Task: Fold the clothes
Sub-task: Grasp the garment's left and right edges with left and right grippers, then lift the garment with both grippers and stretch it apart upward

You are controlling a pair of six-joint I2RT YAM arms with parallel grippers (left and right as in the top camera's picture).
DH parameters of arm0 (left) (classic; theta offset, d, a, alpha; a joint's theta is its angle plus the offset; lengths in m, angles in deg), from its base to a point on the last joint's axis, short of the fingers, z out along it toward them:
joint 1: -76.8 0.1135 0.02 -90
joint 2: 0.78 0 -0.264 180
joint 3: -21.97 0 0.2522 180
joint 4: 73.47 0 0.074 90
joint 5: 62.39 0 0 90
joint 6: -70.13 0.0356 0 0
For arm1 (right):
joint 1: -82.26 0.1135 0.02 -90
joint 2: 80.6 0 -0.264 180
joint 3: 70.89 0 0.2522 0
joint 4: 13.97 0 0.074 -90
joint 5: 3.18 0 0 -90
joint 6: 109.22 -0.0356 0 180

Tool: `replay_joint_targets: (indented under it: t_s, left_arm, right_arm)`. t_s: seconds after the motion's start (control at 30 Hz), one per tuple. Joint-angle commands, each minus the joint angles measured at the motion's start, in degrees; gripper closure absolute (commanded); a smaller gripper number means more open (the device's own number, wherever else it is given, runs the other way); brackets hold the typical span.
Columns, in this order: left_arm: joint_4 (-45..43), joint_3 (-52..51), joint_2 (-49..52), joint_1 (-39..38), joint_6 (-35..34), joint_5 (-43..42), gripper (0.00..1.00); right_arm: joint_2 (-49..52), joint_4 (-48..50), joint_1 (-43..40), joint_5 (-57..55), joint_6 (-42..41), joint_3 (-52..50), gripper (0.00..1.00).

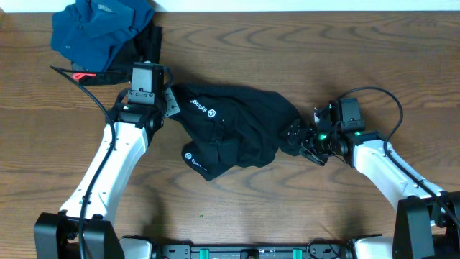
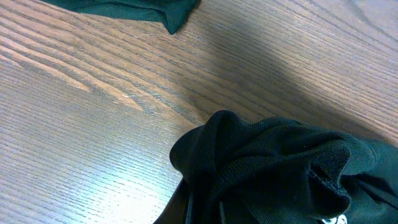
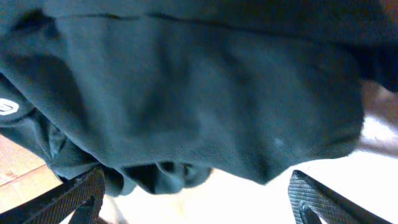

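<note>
Brown wooden table (image 1: 237, 208) holds crumpled black fabric garment (image 1: 237, 129) lengthwise between arms: left gripper (image 1: 171, 101) pinches one end, right gripper (image 1: 300, 137) gapes at the other.

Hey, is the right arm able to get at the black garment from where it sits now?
Probably yes. The right gripper sits at the near edge of the black garment, jaws spread wide, with fabric bunched just ahead of them and nothing in between.
</note>
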Motion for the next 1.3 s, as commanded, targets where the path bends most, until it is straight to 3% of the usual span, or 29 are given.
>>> replay_joint_targets:
  t_s: [0.0, 0.43, 0.57, 0.63, 0.7, 0.73, 0.97, 1.27]
  left_arm:
    - [0.5, 1.3, -1.4, 0.2, 1.0, 0.9, 0.92]
    - [1.1, 1.3, -1.4, 0.2, 1.2, 0.9, 0.92]
    - [1.1, 1.3, -1.4, 0.2, 1.2, 0.9, 0.92]
    - [1.2, 1.3, -1.4, 0.2, 1.2, 0.9, 0.92]
    - [1.3, 1.3, -1.4, 0.2, 2.4, 0.1, 0.92]
    - [1.2, 1.3, -1.4, 0.2, 3.6, -0.9, 0.92]
    - [1.4, 1.3, -4.6, -0.1, 8.0, -6.2, 0.92]
    - [3.0, 1.3, -16.7, -1.9, 10.3, -6.2, 0.91]
  right_arm:
    - [0.7, 1.7, 1.4, -1.7, -3.1, -0.3, 0.1]
    - [9.0, 5.7, 2.0, -2.5, -6.0, -0.3, 0.16]
    - [10.2, 7.4, 2.0, -2.6, -6.1, -0.3, 0.45]
    - [10.2, 8.0, 2.0, -3.4, -6.1, -0.3, 0.65]
    - [10.1, 9.1, 2.0, -3.4, -4.6, -0.3, 0.95]
    - [10.1, 9.6, 2.0, -3.4, -4.2, -0.2, 0.99]
    - [7.0, 7.5, 2.0, -3.4, 0.9, 3.8, 0.99]
    - [-5.3, -8.7, 4.0, -12.3, 9.0, 16.3, 0.99]
